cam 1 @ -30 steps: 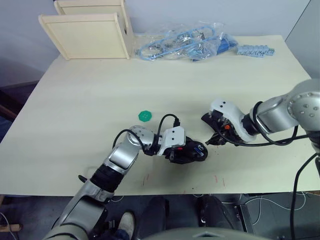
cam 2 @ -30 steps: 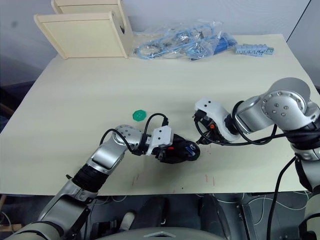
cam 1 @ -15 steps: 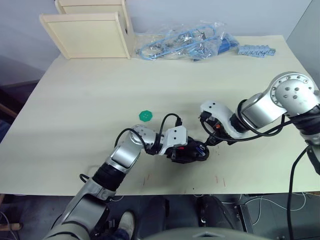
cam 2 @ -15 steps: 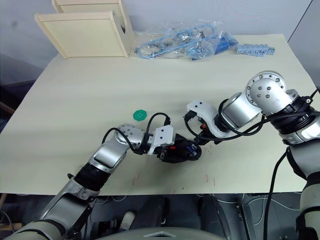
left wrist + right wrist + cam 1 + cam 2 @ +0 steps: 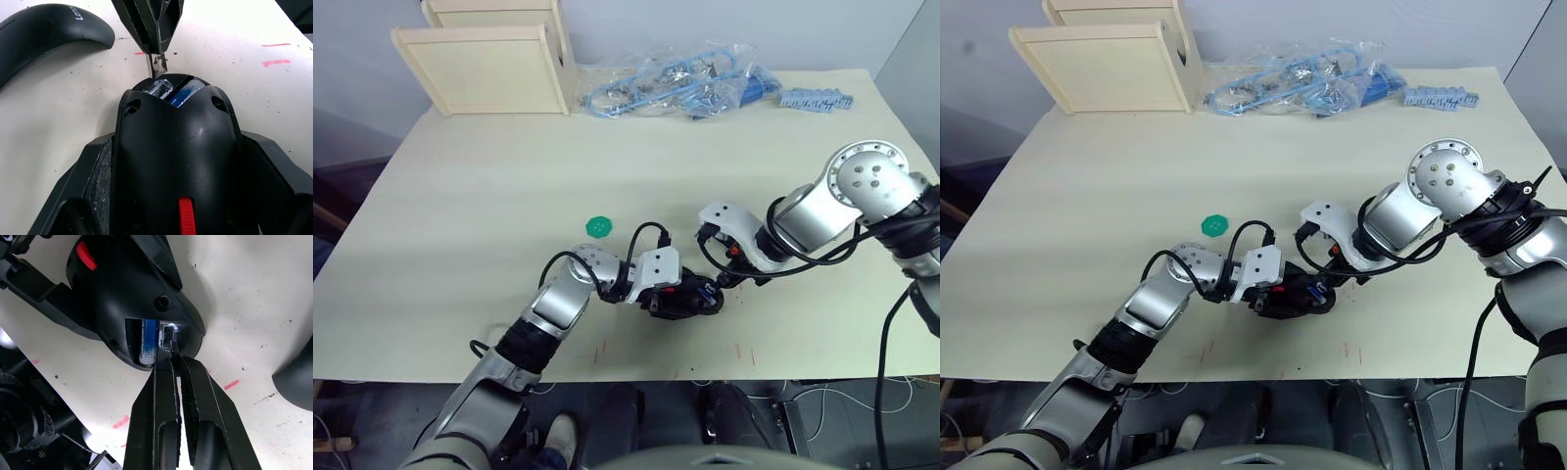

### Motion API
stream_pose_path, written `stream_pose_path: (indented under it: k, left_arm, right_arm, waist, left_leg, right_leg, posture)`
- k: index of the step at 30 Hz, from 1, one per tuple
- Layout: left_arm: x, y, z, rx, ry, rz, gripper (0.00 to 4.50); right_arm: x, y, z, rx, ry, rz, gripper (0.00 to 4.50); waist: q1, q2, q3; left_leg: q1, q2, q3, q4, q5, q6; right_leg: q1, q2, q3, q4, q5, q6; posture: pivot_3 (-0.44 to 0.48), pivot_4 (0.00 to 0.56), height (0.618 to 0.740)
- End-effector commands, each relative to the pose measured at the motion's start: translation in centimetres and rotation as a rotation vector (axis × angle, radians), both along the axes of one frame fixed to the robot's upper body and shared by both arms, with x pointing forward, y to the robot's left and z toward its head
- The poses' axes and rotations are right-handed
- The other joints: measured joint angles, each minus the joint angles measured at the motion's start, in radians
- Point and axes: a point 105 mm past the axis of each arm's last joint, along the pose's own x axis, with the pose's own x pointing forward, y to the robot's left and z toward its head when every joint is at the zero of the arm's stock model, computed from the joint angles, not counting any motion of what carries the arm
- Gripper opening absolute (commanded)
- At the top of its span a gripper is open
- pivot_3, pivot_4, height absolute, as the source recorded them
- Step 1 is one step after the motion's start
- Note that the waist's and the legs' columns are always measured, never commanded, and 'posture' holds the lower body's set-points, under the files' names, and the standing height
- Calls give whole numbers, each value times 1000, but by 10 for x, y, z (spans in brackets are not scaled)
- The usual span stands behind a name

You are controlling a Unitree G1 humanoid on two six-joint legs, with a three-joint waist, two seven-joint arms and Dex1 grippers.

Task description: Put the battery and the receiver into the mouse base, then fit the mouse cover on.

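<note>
1. Mouse base (image 5: pixel 683 300) sits near the table's (image 5: pixel 460 196) front edge, clamped between the left gripper's (image 5: pixel 171 161) fingers.
2. Battery (image 5: pixel 148 340) lies in the base's open bay, blue side up.
3. Right gripper (image 5: pixel 172 352), at about 2 o'clock from the base, has its fingers pressed together on what looks like the small metal receiver (image 5: pixel 157 68), at the slot beside the battery.
4. Mouse cover (image 5: pixel 46 34) lies just beyond the base, partly hidden.
5. Green disc (image 5: pixel 598 227) lies at 10 o'clock, well apart.
</note>
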Motion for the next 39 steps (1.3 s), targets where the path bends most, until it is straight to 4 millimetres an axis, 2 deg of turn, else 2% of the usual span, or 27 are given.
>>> stream_pose_path:
  k: [1, 12, 21, 32, 39]
  left_arm:
    - [-3, 1, -15, 42, 25, 28, 3035]
    - [-4, 2, -14, 41, 26, 34, 3035]
    - [-4, 2, -14, 43, 29, 34, 3035]
    - [-2, 1, -13, 44, 28, 40, 3035]
    - [-3, 1, -13, 42, 28, 37, 3035]
  right_arm:
    - [0, 8, 10, 27, -22, 10, 0]
    - [0, 12, 7, 22, -15, 6, 0]
    - [2, 9, 1, 0, -13, 2, 0]
    - [5, -2, -8, -59, -12, 0, 0]
    - [9, 2, -12, -73, -61, -7, 0]
  waist:
    - [0, 0, 0]
    - [-1, 0, 0]
    - [-1, 0, 0]
    - [0, 1, 0]
    - [-1, 1, -1]
  left_leg:
    - [0, 0, 0, 0, 0, 0]
    - [-1, 0, 0, 0, 0, 0]
    - [-7, 0, -1, 0, 0, 0]
    - [-8, 0, -1, 0, 0, 0]
    - [-8, 0, -1, 0, 0, 0]
  right_leg:
    - [0, 0, 0, 0, 0, 0]
    - [0, 0, 0, -1, 0, 0]
    - [-7, 0, -1, 0, 0, 0]
    - [-7, 0, -1, -1, 0, 0]
    - [-7, 0, -1, 0, 0, 0]
  posture:
    - [0, 150, 740]
    - [0, 150, 740]
    - [0, 150, 740]
    - [0, 150, 740]
    - [0, 150, 740]
